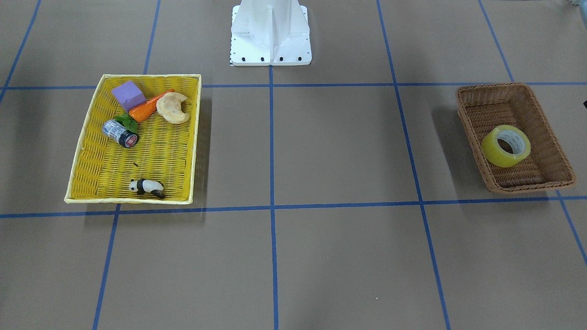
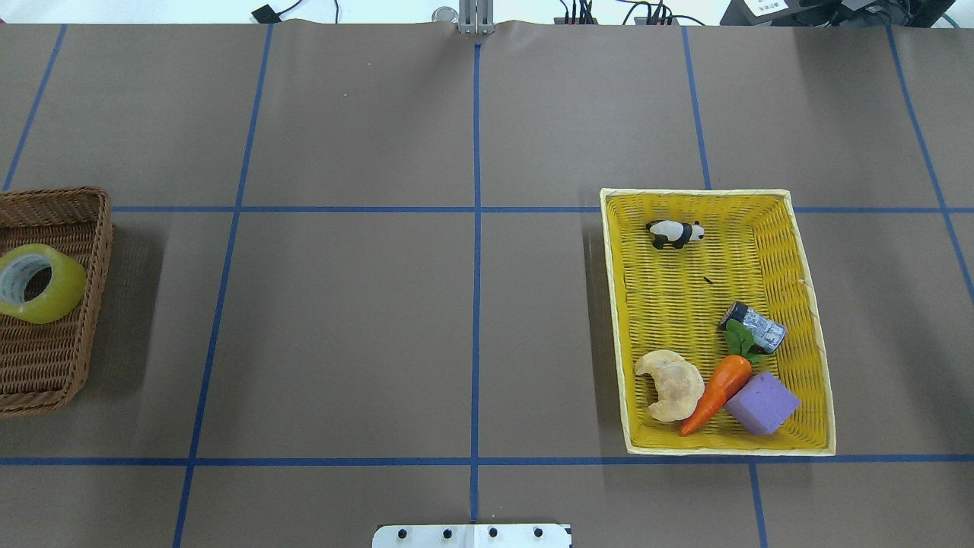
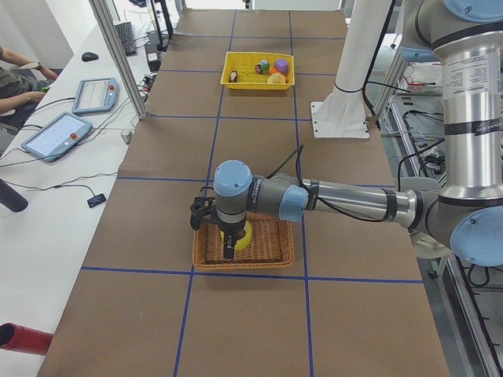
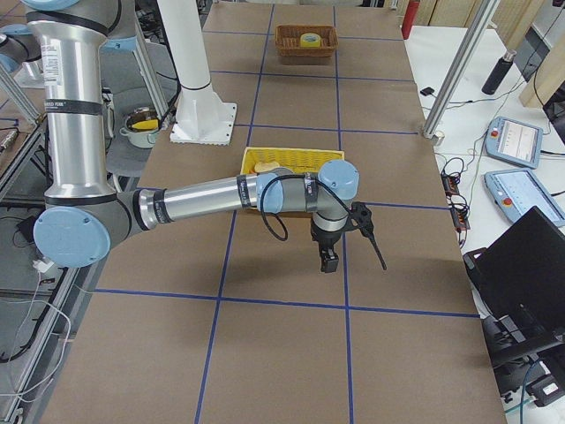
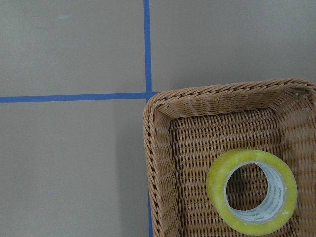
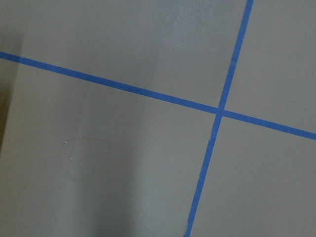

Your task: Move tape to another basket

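Over the basket, left gripper hangs above the tape — can't tell its opening; I'd drop straight, one finger through the core.

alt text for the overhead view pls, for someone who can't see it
A roll of yellow tape lies in a brown wicker basket at the left edge of a brown table with blue grid lines. At right, a yellow tray holds a toy panda, can, carrot, croissant and purple block.
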Robot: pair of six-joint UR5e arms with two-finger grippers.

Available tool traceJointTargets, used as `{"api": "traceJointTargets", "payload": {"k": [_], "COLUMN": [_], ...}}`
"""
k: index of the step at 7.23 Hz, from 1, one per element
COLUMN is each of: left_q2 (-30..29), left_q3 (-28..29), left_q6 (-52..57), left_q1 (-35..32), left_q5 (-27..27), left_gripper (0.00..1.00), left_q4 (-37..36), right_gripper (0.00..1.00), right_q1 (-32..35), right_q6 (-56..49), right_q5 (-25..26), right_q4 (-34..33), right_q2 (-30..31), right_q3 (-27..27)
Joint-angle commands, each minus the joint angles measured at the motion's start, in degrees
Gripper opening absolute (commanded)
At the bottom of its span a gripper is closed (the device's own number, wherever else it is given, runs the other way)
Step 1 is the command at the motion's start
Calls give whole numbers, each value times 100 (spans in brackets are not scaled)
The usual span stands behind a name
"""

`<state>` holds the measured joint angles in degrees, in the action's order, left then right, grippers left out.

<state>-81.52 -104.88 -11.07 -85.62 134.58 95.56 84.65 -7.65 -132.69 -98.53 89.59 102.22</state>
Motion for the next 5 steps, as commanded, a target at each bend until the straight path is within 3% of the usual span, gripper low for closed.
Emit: {"api": "traceJointTargets", "payload": {"k": [1, 5], "left_q2": [-4, -145], "left_q3": [-103, -252], "left_q6": [43, -18], "left_q1": [10, -7], "left_q5": [-37, 6], "left_gripper": [99, 99], "left_q4": [-117, -732], "right_gripper": [100, 100], "right_q1": [-2, -2], "right_q6": [0, 9], "right_q5": [7, 7], "right_q4": [0, 0], "right_q2": [-3, -3], "right_q3": [-1, 26]}}
